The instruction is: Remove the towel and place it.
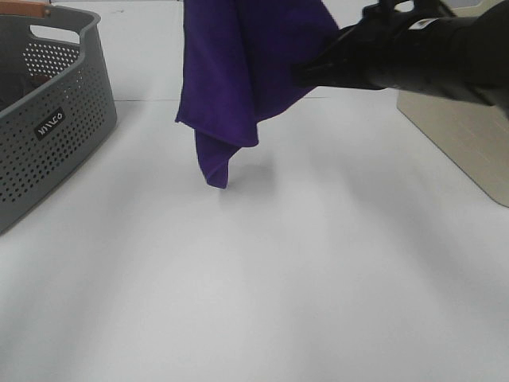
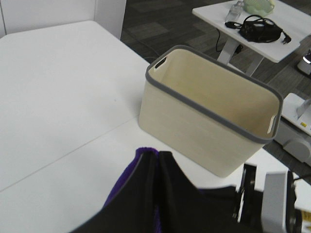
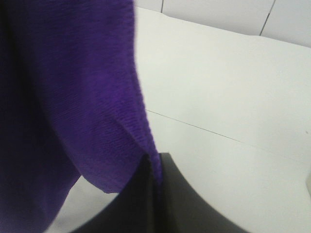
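The deep purple towel [image 1: 231, 72] hangs in the air over the white table [image 1: 278, 278]. Its lowest corner reaches down close to the surface; I cannot tell if it touches. My right gripper [image 1: 306, 76] comes in from the right and is shut on the towel's right edge. In the right wrist view its shut fingertips [image 3: 153, 167] pinch the cloth [image 3: 63, 97]. My left gripper [image 2: 158, 158] is above the top edge of the exterior view. In the left wrist view its jaws are shut on a fold of the towel [image 2: 127, 177].
A grey perforated basket [image 1: 48, 119] stands at the table's left. A beige basket with a grey rim [image 1: 469, 135] stands at the right and shows as empty in the left wrist view [image 2: 209, 121]. Another desk with cables [image 2: 257, 26] stands beyond the table.
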You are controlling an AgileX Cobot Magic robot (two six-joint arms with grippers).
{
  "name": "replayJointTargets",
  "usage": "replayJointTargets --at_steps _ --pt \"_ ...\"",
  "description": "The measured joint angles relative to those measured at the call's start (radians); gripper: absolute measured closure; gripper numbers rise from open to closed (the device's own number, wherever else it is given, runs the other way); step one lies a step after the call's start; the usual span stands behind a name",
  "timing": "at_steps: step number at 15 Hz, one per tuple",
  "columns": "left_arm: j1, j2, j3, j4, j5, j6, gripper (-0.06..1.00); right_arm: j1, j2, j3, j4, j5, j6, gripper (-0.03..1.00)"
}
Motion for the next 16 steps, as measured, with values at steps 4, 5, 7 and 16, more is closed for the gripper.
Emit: replayJointTargets --at_steps 4,5,7,16 --pt "0.089 -0.001 0.0 0.018 0.197 0.111 0.94 -0.213 -0.047 -0.221 -0.076 0.499 0.0 0.97" --pt "0.094 -0.001 0.0 0.064 0.197 0.159 0.94 -0.231 -0.047 -0.304 -0.081 0.599 0.0 0.97" --pt "0.094 0.001 0.022 0.168 0.198 0.202 0.94 -0.259 -0.047 -0.437 -0.086 0.752 0.0 0.97" --pt "0.101 -0.222 0.655 0.007 -0.215 0.35 0.94 -0.366 -0.047 -0.504 -0.306 1.205 0.13 0.97"
